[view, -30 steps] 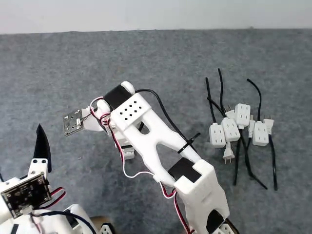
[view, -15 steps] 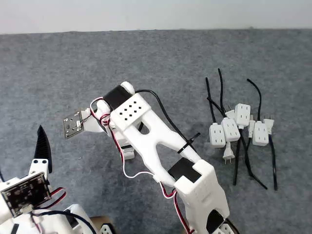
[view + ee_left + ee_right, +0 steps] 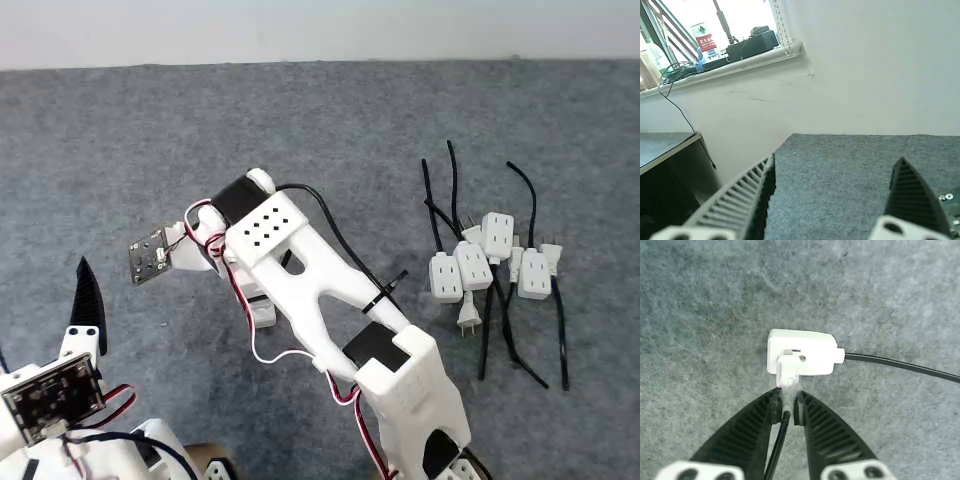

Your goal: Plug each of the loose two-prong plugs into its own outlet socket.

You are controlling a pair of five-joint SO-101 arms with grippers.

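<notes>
**Right claw pinches a plug at its socket**

The right claw (image 3: 786, 402) is closed on a small white plug (image 3: 788, 371). It grips the plug at the rear end, where the thin black cord (image 3: 779, 440) comes out between the fingers. The plug touches a white socket (image 3: 812, 352), which lies flat on the grey mat (image 3: 700, 300). I cannot tell if the prongs are fully inside. A black lead (image 3: 900, 365) runs off from one end of the socket.

In the high view the right arm (image 3: 330, 300) stretches from the lower right of the frame toward the middle, and it covers its own claw.

The left claw (image 3: 836, 161) is open, with its two black fingers wide apart and nothing between them. It points over the mat toward a white wall (image 3: 865, 75). In the high view one finger (image 3: 88, 298) stands up at the lower left of the frame, well apart from the right arm.

At the right centre of the high view lie more sockets (image 3: 473, 265), close together, with loose plugs (image 3: 467, 318) and tangled black leads among them.
</notes>
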